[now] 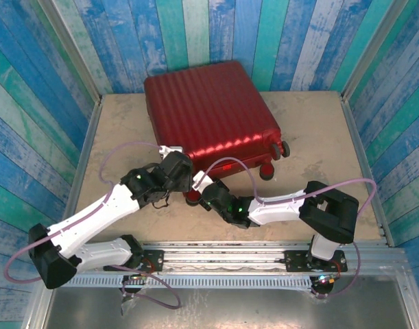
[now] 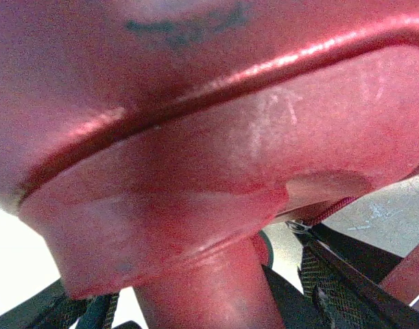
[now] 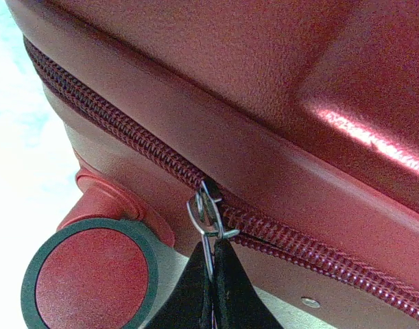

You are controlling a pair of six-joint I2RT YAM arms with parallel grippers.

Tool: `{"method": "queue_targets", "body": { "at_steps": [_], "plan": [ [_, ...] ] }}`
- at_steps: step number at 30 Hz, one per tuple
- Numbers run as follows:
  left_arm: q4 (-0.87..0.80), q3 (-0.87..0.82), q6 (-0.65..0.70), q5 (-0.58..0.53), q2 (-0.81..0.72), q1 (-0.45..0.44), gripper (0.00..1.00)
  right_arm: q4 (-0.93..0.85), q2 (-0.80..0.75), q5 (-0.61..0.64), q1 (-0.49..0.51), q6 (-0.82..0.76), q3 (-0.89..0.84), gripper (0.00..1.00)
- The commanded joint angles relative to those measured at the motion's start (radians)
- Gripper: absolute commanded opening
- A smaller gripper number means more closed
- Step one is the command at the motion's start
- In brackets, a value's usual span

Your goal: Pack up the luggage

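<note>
The luggage (image 1: 209, 110) is laid flat and closed at the middle of the surface's (image 1: 312, 137) back edge. The left claw (image 1: 173, 153) is set at its near left corner, with the fingers (image 2: 332, 295) spread wide about a red post of the shell. The right claw (image 3: 210, 264) is pinched shut on the zip pull (image 3: 208, 219) along the near side, just beside a wheel (image 3: 92, 274).

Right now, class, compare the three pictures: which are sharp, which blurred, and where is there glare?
Top external view: sharp and evenly lit, soft sheen across the luggage. Left wrist view: too close, so its shell is blurred, with pale glare. Right wrist view: zipper and zipper pull crisp; a bright glare streak on the shell at right, left edge overexposed.
</note>
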Motion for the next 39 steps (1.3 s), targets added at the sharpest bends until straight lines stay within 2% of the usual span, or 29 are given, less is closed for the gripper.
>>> {"method": "queue_targets", "body": {
  "at_steps": [1, 5, 10, 15, 22, 30, 35, 39],
  "plan": [
    [0.158, -0.008, 0.011, 0.036, 0.099, -0.002, 0.46, -0.028, -0.056, 0.0, 0.036, -0.084, 0.047, 0.0],
    [0.172, -0.018, 0.008, 0.041, 0.103, 0.005, 0.28, -0.099, -0.081, -0.014, 0.036, -0.073, 0.076, 0.01],
    [0.218, -0.039, -0.005, 0.061, 0.066, 0.018, 0.0, -0.193, -0.145, -0.093, 0.031, -0.034, 0.108, 0.0],
    [0.297, -0.086, -0.015, 0.1, -0.004, 0.039, 0.0, -0.246, -0.203, -0.262, -0.017, 0.074, 0.122, 0.0],
    [0.388, -0.154, -0.012, 0.151, -0.042, 0.043, 0.0, -0.075, -0.185, -0.477, -0.047, 0.217, 0.065, 0.01],
    [0.336, -0.223, -0.054, 0.063, -0.104, 0.089, 0.0, -0.098, -0.229, -0.333, -0.048, 0.24, 0.028, 0.0],
    [0.335, -0.276, -0.056, 0.088, -0.155, 0.167, 0.0, -0.174, -0.276, -0.249, -0.055, 0.206, 0.015, 0.0],
    [0.33, -0.281, -0.029, 0.095, -0.145, 0.194, 0.0, -0.129, -0.318, -0.253, -0.081, 0.236, -0.057, 0.01]
  ]
}}
